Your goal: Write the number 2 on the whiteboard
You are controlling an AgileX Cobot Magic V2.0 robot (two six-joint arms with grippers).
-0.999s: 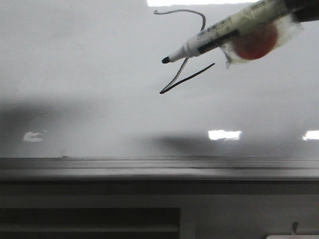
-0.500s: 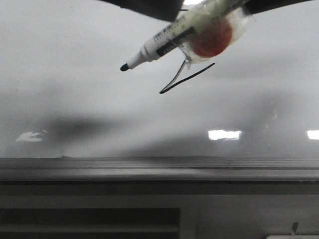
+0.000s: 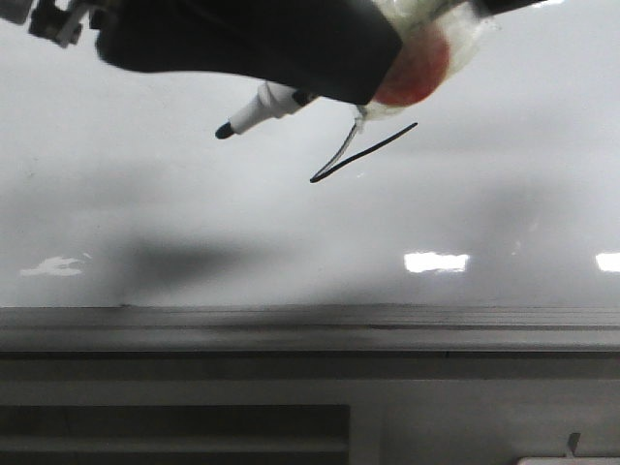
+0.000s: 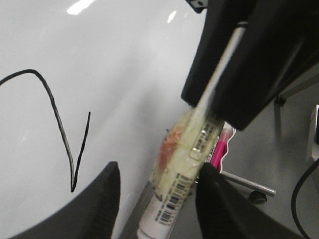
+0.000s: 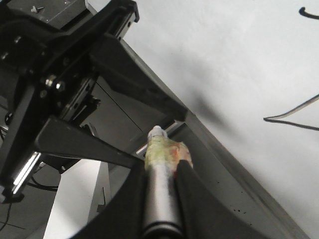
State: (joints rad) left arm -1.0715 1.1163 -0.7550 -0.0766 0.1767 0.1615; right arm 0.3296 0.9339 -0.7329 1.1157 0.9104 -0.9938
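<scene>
right claw (image 5: 159,174): clenched on the marker (image 3: 254,111), fingers tight on the taped barrel
left claw (image 4: 157,199): fingers spread either side of the marker barrel, not gripping it
marker: the black tip, white neck and red-patched taped barrel show in front view, part between hidden behind a dark arm (image 3: 252,44)
number 2 (image 3: 363,153): on the whiteboard (image 3: 504,194), curved top covered in front view, diagonal and base stroke visible
ledge (image 3: 310,327): grey, along the whiteboard's lower edge
</scene>
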